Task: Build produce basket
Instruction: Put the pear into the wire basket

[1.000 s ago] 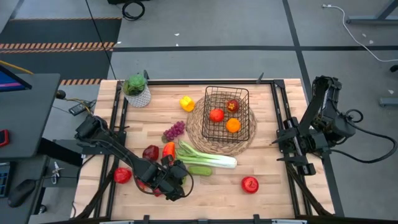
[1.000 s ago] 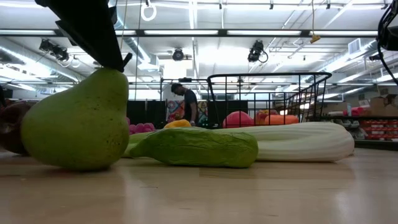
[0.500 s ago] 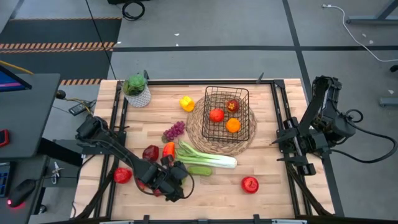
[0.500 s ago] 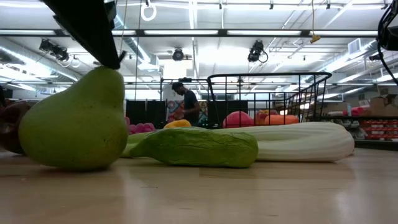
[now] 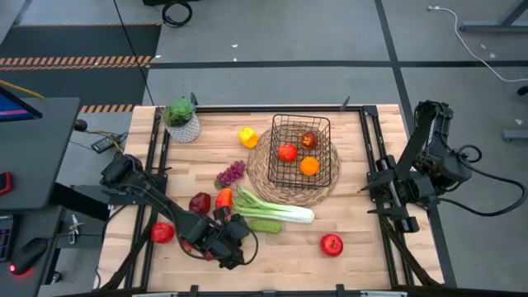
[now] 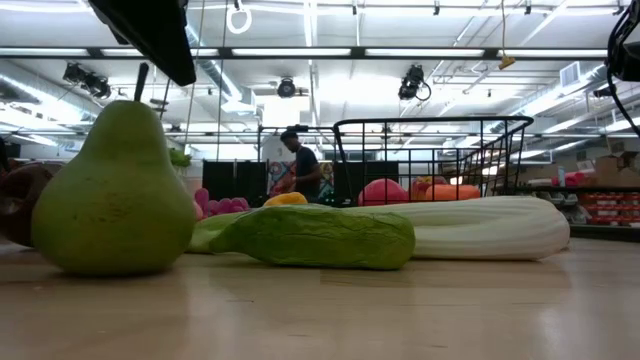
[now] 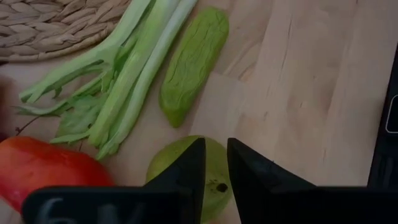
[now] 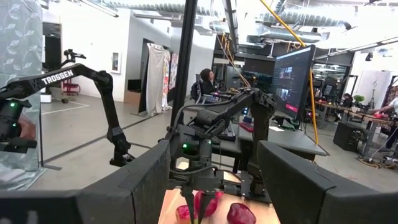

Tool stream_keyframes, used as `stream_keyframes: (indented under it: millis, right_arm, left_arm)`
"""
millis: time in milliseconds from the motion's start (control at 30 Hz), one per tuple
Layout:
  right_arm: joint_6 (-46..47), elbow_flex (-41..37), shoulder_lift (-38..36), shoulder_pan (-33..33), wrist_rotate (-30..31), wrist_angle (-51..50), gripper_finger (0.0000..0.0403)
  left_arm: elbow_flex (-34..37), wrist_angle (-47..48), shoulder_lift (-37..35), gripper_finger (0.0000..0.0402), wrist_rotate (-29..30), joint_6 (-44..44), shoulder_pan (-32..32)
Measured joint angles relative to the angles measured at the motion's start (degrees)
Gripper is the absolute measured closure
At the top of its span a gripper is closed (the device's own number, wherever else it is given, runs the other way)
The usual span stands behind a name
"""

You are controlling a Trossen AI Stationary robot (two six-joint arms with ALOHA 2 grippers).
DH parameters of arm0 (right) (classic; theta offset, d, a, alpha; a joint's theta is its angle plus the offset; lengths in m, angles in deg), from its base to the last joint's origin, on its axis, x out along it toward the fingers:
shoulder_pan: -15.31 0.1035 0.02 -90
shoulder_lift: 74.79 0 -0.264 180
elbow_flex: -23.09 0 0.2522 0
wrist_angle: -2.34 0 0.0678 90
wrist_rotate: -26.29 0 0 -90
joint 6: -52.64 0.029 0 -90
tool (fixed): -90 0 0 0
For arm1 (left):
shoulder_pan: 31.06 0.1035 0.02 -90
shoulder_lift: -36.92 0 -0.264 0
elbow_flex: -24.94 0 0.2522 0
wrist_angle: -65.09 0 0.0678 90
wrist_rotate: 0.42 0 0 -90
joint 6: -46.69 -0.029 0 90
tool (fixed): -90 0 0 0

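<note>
Left gripper (image 7: 214, 163) sits over the pear (image 6: 110, 190) near the bench's front edge, fingers nearly closed, not gripping it. Right gripper (image 5: 388, 191) waits at the right edge, jaws partly open.

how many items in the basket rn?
3 visible in the basket: a dark red apple at the far side, a red-orange fruit left of centre, an orange at the near side. Nothing else shows through the wire, though something small could be hidden.

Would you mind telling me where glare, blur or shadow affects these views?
Low view: bright ceiling strip lights glare; the near pear looks soft. Left wrist view: the left gripper is a blurred dark mass. High view: even light, faint shadows on the table.
</note>
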State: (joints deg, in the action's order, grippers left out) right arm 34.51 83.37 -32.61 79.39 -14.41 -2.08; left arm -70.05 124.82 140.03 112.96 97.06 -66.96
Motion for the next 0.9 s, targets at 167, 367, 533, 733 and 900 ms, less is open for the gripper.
stream_keyframes:
  millis: [167,367,533,733,900]
  right_arm:
    - [0.0,0.0,0.0,0.0,0.0,0.0,0.0156]
    - [0.0,0.0,0.0,0.0,0.0,0.0,0.0156]
    - [0.0,0.0,0.0,0.0,0.0,0.0,0.0156]
    - [0.0,0.0,0.0,0.0,0.0,0.0,0.0156]
    - [0.0,0.0,0.0,0.0,0.0,0.0,0.0156]
  left_arm:
    - [-0.1,-0.1,1.1,0.0325,0.1,0.0,-0.7]
    - [-0.1,-1.4,1.3,0.0332,0.1,-0.1,-2.2]
    - [-0.1,-0.6,1.0,0.0335,0.2,-1.6,-3.7]
    - [-0.1,1.0,1.0,0.0334,2.6,-3.4,-4.8]
    - [-0.1,2.6,1.0,0.0333,3.6,-5.6,-4.9]
